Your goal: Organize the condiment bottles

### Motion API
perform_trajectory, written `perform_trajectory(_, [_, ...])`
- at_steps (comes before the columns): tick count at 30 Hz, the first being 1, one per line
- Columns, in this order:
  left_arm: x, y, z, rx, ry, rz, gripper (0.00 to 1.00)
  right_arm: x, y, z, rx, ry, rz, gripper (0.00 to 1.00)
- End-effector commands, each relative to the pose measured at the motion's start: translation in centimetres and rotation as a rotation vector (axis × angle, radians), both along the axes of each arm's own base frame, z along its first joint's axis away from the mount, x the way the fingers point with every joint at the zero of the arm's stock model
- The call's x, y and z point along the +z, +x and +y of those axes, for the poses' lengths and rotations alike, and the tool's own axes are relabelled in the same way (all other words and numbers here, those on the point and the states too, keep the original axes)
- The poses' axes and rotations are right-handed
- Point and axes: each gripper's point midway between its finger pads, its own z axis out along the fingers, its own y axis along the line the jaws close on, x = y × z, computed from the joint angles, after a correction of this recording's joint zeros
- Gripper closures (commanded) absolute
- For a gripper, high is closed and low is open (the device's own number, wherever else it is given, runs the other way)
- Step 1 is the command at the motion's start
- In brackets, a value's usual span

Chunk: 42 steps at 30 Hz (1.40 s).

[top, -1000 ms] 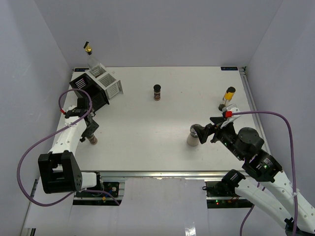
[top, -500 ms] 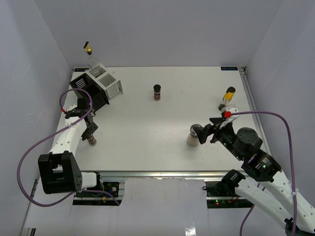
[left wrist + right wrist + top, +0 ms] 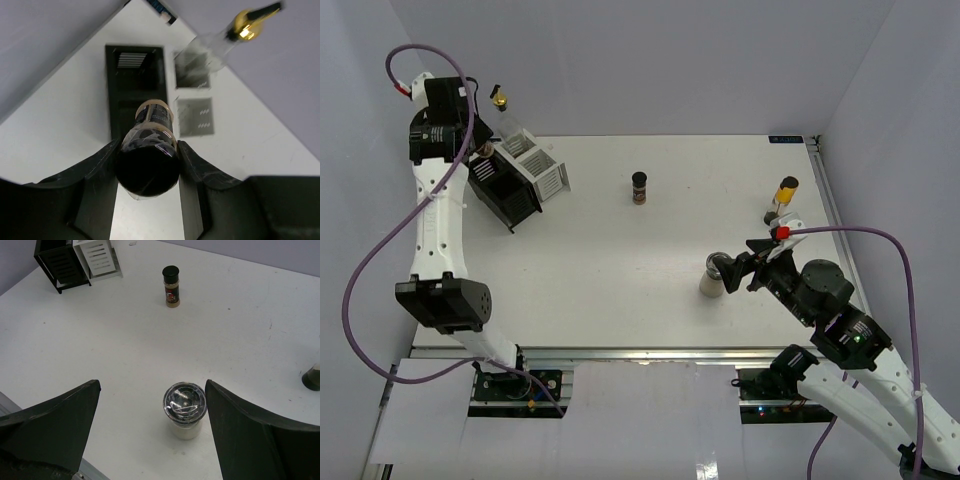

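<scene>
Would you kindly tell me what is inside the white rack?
The tall clear bottle with gold pourer leans in the white rack's far compartment; the near one shows only its perforated floor. The bottle's base is hidden inside.

The views were brightly and evenly lit from above, so only short, soft shadows were cast on the white table point(image 3: 620, 270). A glint was caught on the metal top of the cream shaker point(image 3: 184, 402). In the lower centre of the left wrist view, the near cap of the dark-capped jar point(image 3: 148, 167) was rendered soft.

2 white arms point(image 3: 432, 230) with black joints point(image 3: 442, 303), each trailing a red-tipped purple cable point(image 3: 880, 232).
</scene>
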Motion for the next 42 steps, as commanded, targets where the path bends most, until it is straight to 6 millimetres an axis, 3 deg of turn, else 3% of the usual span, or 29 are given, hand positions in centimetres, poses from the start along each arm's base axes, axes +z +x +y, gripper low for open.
perform_trajectory(1, [-0.5,4.4,-0.3,-0.092,0.027,0.029,1.0,1.1,-0.1,0.4,0.013,0.031,-0.017,0.08])
perform_trajectory(3, [-1.8,6.7,0.5,-0.073,0.055,0.049,1.0,1.1,-0.1,0.6,0.021,0.03,-0.014,0.08])
perform_trajectory(5, [-0.4,7.7,1.2,-0.062,0.091,0.009,1.0,1.2,-0.2,0.5,0.02,0.032,-0.016,0.08])
perform_trajectory(7, [-0.4,9.2,1.7,-0.058,0.113,-0.014,1.0,1.4,-0.3,0.4,0.018,0.037,-0.022,0.08])
perform_trajectory(11, [-0.4,10.4,2.8,-0.029,0.165,-0.034,1.0,1.4,-0.4,0.2,0.015,0.044,-0.024,0.08])
perform_trajectory(14, [-0.7,11.0,3.6,-0.002,0.192,-0.041,1.0,0.7,0.0,0.1,-0.005,0.034,-0.019,0.08])
perform_trajectory(33, [-9.0,11.6,5.4,-0.004,0.191,0.135,1.0,0.0,0.7,0.1,-0.033,0.018,-0.007,0.08])
perform_trajectory(42, [-10.7,12.4,6.2,-0.01,0.177,0.151,1.0,-0.2,0.8,0.0,-0.039,0.009,-0.001,0.08])
